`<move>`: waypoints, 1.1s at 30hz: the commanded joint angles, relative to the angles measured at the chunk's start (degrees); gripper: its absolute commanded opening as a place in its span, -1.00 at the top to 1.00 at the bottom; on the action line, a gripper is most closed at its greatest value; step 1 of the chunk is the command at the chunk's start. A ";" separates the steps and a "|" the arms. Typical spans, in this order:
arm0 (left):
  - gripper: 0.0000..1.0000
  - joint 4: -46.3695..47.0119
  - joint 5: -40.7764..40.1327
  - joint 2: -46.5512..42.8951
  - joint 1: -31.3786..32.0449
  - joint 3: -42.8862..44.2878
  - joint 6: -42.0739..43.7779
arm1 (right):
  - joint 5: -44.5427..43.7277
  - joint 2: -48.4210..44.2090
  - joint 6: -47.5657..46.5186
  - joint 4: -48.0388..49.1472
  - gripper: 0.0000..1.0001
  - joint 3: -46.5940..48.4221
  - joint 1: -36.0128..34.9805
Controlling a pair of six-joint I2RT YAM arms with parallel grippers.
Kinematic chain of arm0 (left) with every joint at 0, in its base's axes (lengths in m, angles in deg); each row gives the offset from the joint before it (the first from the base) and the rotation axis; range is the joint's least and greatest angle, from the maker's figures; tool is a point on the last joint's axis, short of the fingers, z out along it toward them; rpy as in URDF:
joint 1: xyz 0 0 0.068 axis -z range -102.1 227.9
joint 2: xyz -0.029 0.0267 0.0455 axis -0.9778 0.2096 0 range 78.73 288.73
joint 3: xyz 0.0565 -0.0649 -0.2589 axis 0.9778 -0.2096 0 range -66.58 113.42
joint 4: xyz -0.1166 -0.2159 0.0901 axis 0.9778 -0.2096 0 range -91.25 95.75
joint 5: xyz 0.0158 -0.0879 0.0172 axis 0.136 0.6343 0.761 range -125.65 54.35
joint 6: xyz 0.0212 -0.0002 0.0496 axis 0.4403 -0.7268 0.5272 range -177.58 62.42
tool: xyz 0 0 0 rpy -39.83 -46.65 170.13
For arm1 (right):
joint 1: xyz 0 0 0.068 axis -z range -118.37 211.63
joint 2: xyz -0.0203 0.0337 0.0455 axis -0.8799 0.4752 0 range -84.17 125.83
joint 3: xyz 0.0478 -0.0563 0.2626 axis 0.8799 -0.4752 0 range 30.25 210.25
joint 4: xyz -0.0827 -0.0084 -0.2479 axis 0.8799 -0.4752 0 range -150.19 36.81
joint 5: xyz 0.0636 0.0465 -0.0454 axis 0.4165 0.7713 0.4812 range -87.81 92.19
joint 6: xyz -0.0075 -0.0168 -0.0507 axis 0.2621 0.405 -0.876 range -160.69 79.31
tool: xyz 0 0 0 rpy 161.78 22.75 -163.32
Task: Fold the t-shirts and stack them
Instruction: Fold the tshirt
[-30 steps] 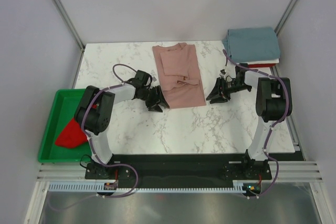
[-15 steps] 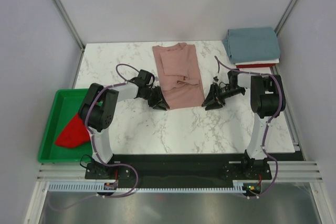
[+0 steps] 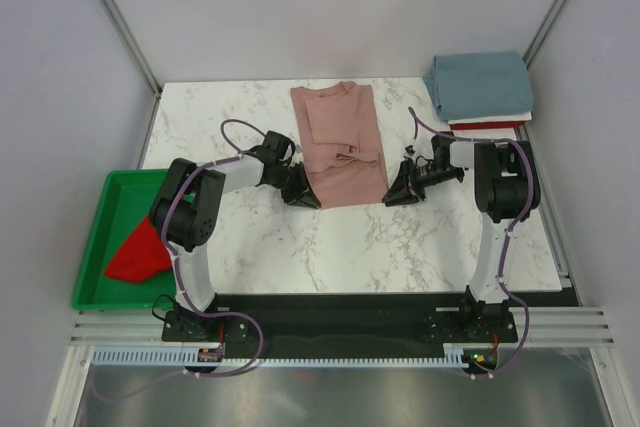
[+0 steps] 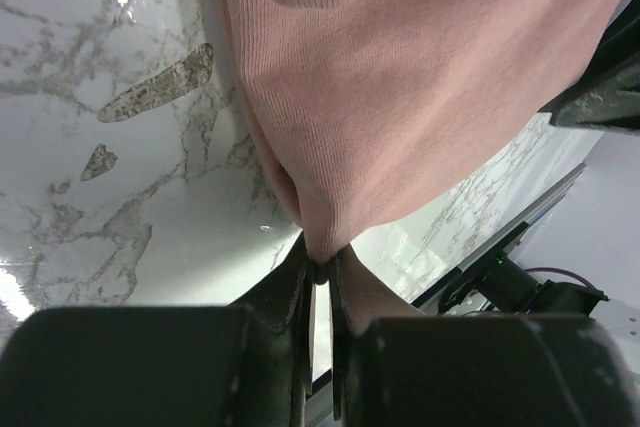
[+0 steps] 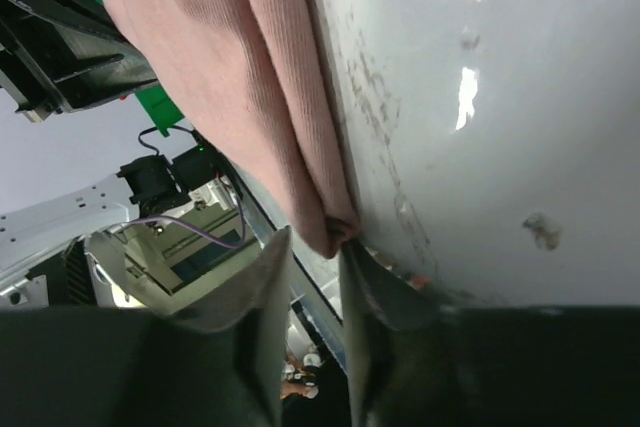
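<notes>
A dusty-pink t-shirt [image 3: 340,142] lies folded into a long strip in the middle of the marble table [image 3: 400,247]. My left gripper [image 3: 306,199] sits at its near left corner. In the left wrist view the left gripper [image 4: 322,269] is shut on a pinch of the pink cloth [image 4: 400,97]. My right gripper [image 3: 393,197] is at the near right corner. In the right wrist view the right gripper [image 5: 318,242] stands narrowly open, with the pink corner [image 5: 220,67] at its tips, touching one finger. A red t-shirt [image 3: 135,252] lies crumpled in the tray. A folded grey-blue t-shirt [image 3: 480,84] tops a stack at the back right.
A green plastic tray [image 3: 95,237] sits off the table's left edge. Under the grey-blue shirt show a white layer and a red edge [image 3: 497,125]. Grey walls close in the back and both sides. Both arm bases stand at the near edge.
Both grippers are still at the pink shirt's near corners. The left jaws have closed on the cloth, and the right jaws have narrowed around the other corner.
</notes>
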 commanded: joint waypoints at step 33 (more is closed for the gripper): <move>0.96 -13.42 1.10 -21.24 0.15 3.55 17.82 | 2.11 -35.86 11.04 11.13 1.00 -18.06 0.02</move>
